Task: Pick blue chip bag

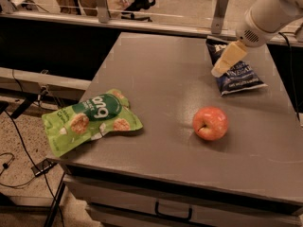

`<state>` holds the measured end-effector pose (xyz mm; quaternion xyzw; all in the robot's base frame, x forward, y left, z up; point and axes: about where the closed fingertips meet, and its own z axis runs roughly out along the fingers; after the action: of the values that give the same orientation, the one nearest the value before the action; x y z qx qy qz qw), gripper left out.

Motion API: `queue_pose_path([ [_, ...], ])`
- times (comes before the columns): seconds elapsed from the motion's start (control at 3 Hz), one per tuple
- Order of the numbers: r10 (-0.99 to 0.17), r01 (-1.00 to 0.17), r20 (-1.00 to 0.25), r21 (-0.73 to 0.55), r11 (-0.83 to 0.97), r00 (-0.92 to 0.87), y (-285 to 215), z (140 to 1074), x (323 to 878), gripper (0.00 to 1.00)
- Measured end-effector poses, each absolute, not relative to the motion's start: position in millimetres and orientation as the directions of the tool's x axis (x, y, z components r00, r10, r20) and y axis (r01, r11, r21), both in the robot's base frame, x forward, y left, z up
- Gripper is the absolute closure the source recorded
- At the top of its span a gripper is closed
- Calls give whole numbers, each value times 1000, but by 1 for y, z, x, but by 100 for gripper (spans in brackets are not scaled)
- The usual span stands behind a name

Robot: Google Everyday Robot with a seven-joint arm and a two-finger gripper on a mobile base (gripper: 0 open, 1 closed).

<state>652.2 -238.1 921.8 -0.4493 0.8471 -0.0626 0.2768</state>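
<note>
The blue chip bag lies flat at the back right of the grey table, dark navy with white lettering. My gripper hangs from the white arm that comes in from the upper right. Its pale yellow fingers point down and left over the bag's left half, hiding part of it. I cannot tell whether they touch the bag.
A red apple sits in front of the blue bag, toward the table's right. A light-green snack bag lies at the front left corner, overhanging the edge. A railing with glass runs behind the table. Cables lie on the floor at left.
</note>
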Motion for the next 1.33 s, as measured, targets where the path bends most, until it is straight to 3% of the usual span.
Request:
queue_pose_path([
  [0.33, -759, -697, -439, -334, 634, -481, -244, 905, 670, 0],
  [0.67, -752, -684, -442, -342, 644, -488, -249, 892, 678, 18],
  [1.33, -787, -712, -425, -362, 601, -448, -250, 876, 685, 64],
])
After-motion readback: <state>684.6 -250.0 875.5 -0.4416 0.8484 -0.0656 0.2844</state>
